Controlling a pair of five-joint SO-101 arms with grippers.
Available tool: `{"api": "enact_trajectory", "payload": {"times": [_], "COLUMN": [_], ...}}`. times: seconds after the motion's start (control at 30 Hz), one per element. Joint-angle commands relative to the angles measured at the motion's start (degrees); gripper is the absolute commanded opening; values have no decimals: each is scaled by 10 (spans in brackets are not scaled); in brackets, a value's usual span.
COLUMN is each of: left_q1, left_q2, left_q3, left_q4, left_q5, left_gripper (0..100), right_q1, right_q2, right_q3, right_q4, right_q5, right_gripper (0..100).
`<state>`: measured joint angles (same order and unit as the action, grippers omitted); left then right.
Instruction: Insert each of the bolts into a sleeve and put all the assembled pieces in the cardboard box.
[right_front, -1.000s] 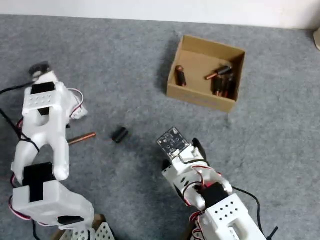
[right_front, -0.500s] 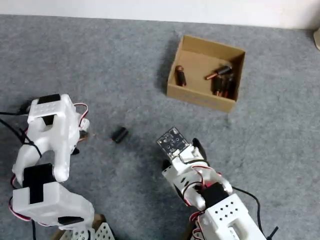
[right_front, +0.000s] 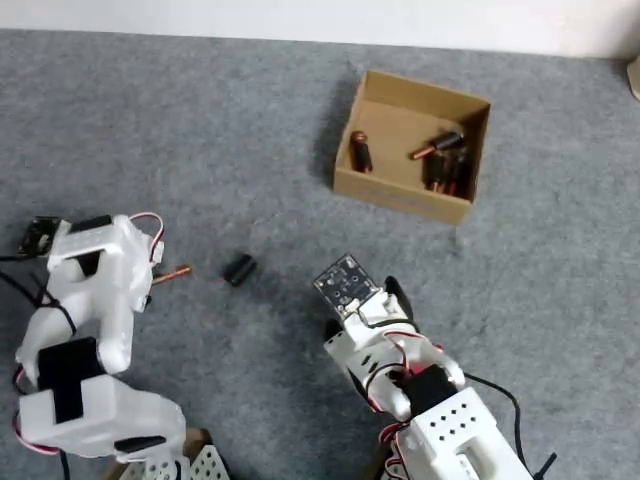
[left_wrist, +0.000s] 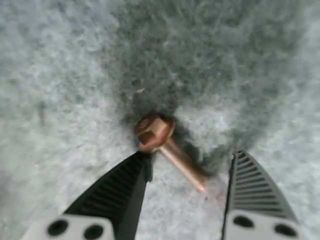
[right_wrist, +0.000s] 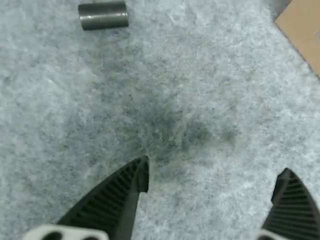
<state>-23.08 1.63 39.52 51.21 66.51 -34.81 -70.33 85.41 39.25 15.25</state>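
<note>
A copper bolt lies on the grey carpet, its hex head beside one finger of my open left gripper, the shank running between the two fingers. From above, the bolt's tip pokes out beside the left arm. A black sleeve lies a little to its right, and it shows as a dark cylinder well ahead of my right gripper, which is open over bare carpet. The cardboard box at the back holds several assembled pieces.
The right arm stands at the front centre, with a small circuit board on its wrist. A corner of the cardboard box shows in the right wrist view. Grey carpet covers the table.
The left arm has drawn back toward the front and lowered over the bolt, covering most of it. The right arm, the sleeve and the box have not moved.
</note>
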Motion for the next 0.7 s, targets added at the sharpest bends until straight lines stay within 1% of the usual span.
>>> {"api": "enact_trajectory", "payload": {"times": [0.0, 0.1, 0.13, 0.17, 0.23, 0.27, 0.3, 0.33, 0.4, 0.67], "left_q1": [-23, -24, -24, -25, -26, -28, -29, -29, -31, -29], "left_q2": [-4, -4, -4, -4, -4, -4, -4, -4, -4, -7], "left_q3": [6, 9, 9, 9, 9, 8, 8, 8, 7, 7], "left_q4": [-37, -35, -35, -35, -36, -35, -35, -36, -36, -37], "left_q5": [4, 4, 4, 4, 4, 4, 4, 4, 3, 4], "left_gripper": [238, 232, 211, 168, 31, 0, 27, 29, 3, 5], "right_q1": [-3, -3, -3, -3, -3, -3, -3, -3, -3, -3], "right_q2": [-5, -5, -5, -5, -5, -5, -5, -5, -5, -5], "right_q3": [-1, -1, -1, -1, -1, -1, -1, -1, -1, -1], "right_q4": [-15, -15, -15, -15, -15, -15, -15, -15, -15, -15], "right_q5": [9, 9, 9, 9, 9, 9, 9, 9, 9, 9], "right_gripper": [360, 360, 360, 360, 360, 360, 360, 360, 360, 360]}}
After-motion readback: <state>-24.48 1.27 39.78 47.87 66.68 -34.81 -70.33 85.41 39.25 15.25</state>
